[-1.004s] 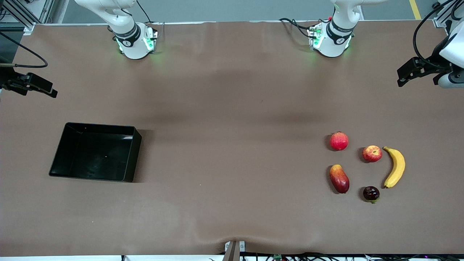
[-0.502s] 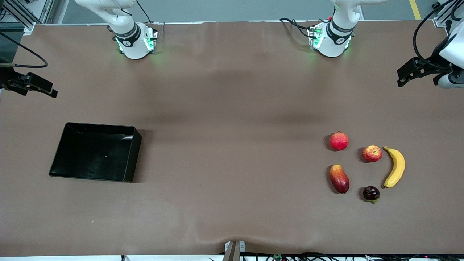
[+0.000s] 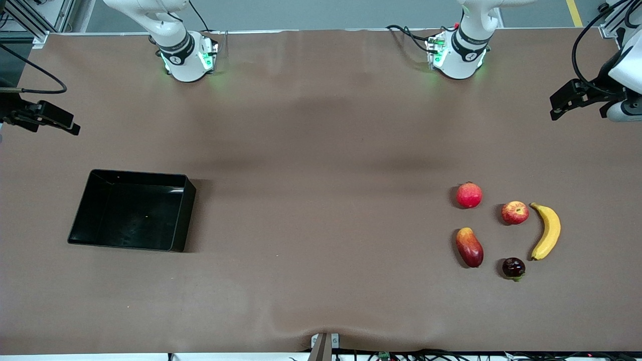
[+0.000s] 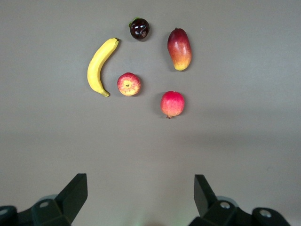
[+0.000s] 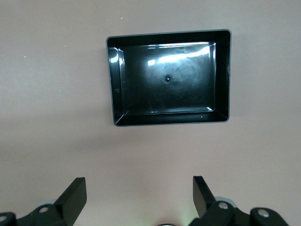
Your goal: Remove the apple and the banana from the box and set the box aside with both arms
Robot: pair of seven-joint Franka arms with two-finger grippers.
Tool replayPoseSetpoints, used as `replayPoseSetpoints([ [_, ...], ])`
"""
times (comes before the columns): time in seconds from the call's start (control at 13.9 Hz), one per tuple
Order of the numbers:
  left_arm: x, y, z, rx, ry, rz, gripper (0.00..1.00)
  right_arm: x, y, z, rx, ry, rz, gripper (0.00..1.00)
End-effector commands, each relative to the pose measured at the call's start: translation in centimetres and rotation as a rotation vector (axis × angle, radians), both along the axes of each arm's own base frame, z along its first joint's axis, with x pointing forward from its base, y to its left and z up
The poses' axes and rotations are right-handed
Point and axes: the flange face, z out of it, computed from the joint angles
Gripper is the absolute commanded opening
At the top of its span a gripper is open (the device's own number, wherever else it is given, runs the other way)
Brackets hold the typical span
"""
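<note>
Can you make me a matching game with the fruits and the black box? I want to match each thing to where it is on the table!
Things:
1. long curved yellow banana
2. small round red apple with yellowish streaks
3. shallow glossy black plastic tray
4. small dark purple round fruit

Places:
A. alone, toward the right arm's end of the table
B. nearest the front camera of all the fruits
C. beside the banana, between it and the plain red round fruit
D. the fruit closest to the left arm's end of the table

Pairs: 1-D, 2-C, 3-A, 4-B
</note>
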Motion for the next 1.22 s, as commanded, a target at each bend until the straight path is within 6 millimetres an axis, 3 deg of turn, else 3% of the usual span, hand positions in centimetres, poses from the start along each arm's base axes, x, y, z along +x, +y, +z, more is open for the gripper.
replayPoseSetpoints([
  [0.0, 0.6, 0.2, 0.8, -0.005, -0.004, -0.008, 1.0, -0.2, 0.1, 0.2, -0.005, 0.0, -0.004, 1.0],
  [1.15, 0.5, -0.3, 0.5, -0.005, 0.018, -0.016, 1.0, -0.2, 0.2, 0.1, -0.005, 0.002, -0.001, 1.0],
])
